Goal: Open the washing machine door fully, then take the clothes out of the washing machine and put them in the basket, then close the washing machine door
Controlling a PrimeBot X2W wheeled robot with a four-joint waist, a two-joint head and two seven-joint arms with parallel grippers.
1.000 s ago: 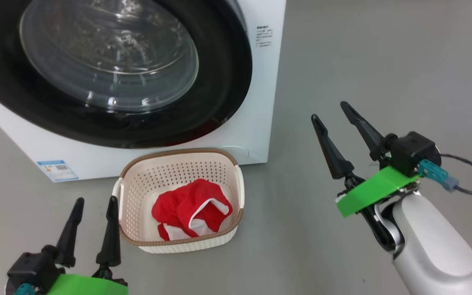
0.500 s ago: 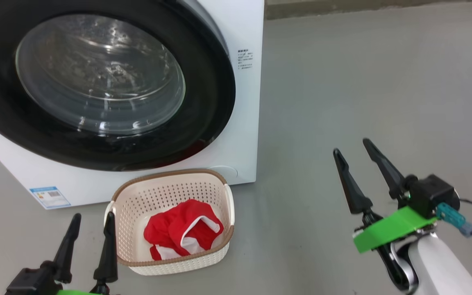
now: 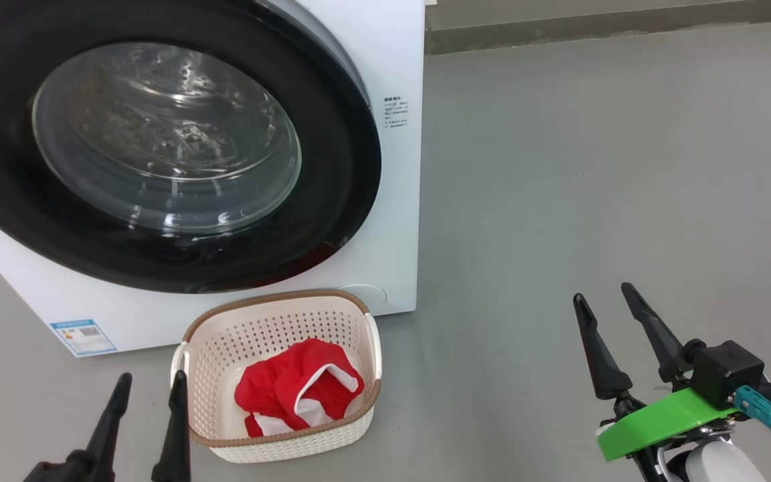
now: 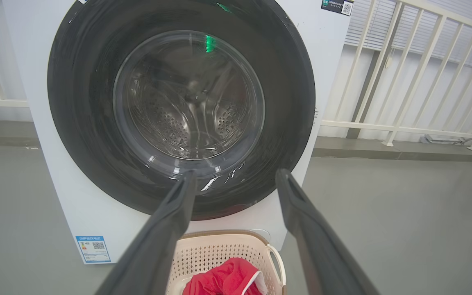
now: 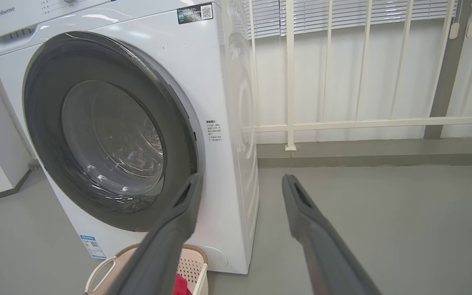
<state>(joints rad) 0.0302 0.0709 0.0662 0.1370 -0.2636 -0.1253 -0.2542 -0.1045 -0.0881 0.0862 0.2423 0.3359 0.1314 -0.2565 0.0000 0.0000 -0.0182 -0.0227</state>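
Head view puts the washing machine door (image 3: 332, 221) far and to the left of my right gripper (image 3: 603, 292), with bare floor (image 3: 559, 167) between us. Its black rim looks flush against the white washing machine (image 3: 395, 201), so I judge it shut, with no push left to make. If one were needed, my right arm stands nearer the door's right edge. My left gripper (image 3: 151, 376) sits just left of the basket (image 3: 272, 301), which stands at the machine's foot. The clothes (image 3: 298, 395) lie in the basket as a red heap. Both my grippers are spread wide, nothing between the fingers. Against a second ago the camera has tipped up, so machine and basket sit lower in the picture. Beyond that shift, my right gripper has drawn back toward me and rightward, away from the door, while my left has kept its place beside the basket.
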